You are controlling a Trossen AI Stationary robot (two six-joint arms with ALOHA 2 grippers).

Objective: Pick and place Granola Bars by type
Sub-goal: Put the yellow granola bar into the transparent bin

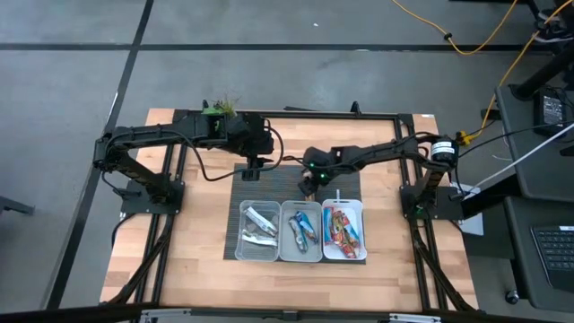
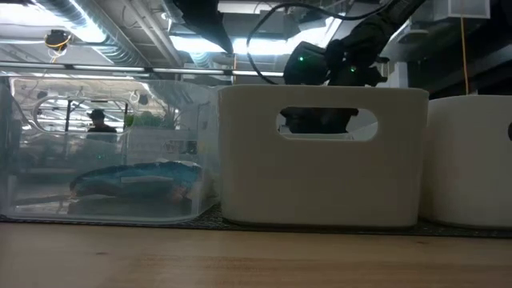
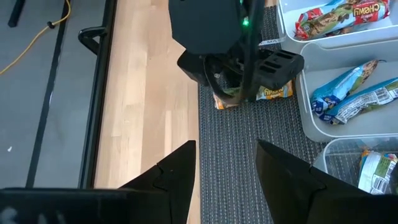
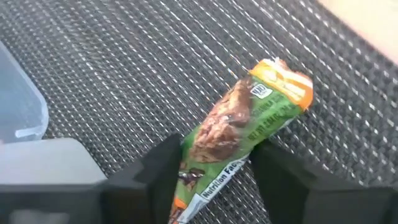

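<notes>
Right hand (image 4: pixel 214 165) straddles green granola bar (image 4: pixel 239 127), still closing.

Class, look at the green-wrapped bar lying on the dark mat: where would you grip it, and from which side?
Grip the green bar across its narrow middle, coming straight down from above. It lies flat on the mat, long and slim, so only its two long edges offer a hold. The right end effector already straddles it this way, fingers open on either side.
</notes>
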